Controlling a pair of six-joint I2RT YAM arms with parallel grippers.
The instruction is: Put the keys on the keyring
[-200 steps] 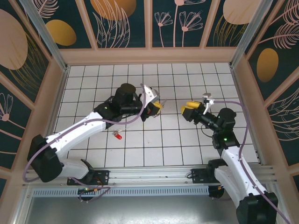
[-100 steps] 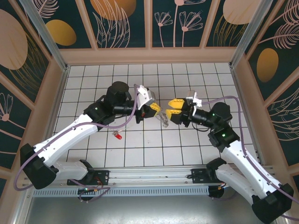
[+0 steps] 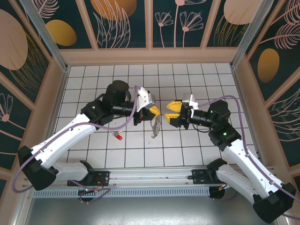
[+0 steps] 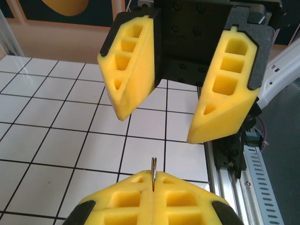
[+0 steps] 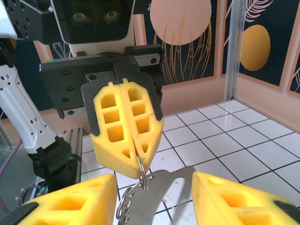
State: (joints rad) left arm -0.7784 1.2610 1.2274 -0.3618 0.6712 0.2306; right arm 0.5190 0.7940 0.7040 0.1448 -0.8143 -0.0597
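The left gripper (image 3: 156, 111) is pressing its jaws together on a thin metal ring of the keyring (image 3: 155, 126), which is hanging down above the middle of the desk (image 3: 187, 150). The right gripper (image 3: 170, 112) is facing it from the right, jaws standing apart and gripping nothing, just beside the hanging pieces. The red key (image 3: 118, 136) is lying on the desk, left of the middle, toward the near edge.

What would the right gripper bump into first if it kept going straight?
Probably the keyring hanging from the shut left gripper, just ahead of the right gripper; depth is unclear.
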